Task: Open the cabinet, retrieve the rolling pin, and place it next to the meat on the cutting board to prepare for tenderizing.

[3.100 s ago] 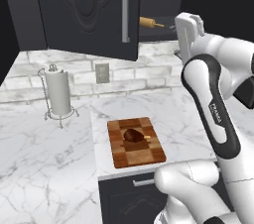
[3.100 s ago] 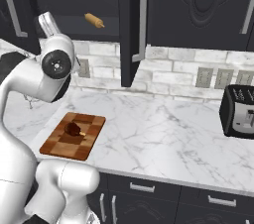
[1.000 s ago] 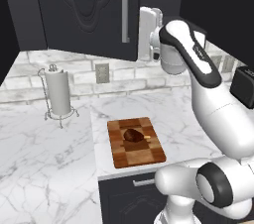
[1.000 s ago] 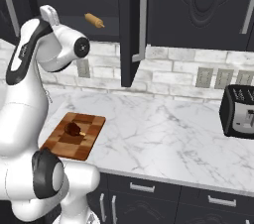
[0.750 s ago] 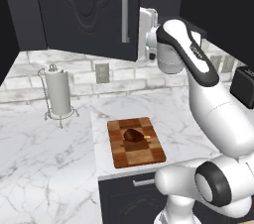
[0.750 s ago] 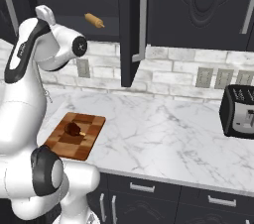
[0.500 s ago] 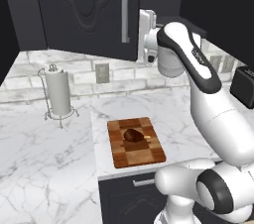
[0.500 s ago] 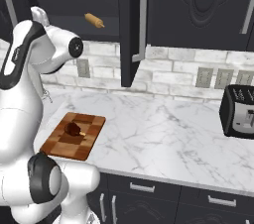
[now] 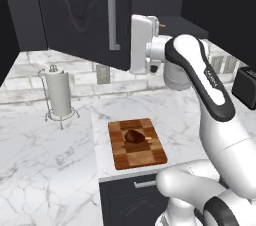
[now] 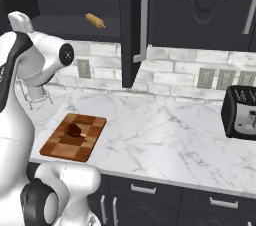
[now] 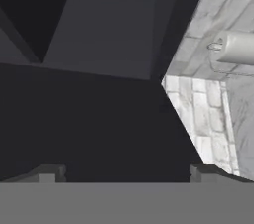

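no readable text, faint dark lettering on the robot arm (image 9: pixel 212 77), too small to read

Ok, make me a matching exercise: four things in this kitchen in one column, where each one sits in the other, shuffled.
Things:
1. rolling pin
2. meat
3. toaster
4. paper towel roll

Places:
A. on the cutting board
B. on a wire stand on the counter, left of the board
C. on the shelf inside the open cabinet
D. on the counter's far right

Pairs: 1-C, 2-A, 3-D, 4-B
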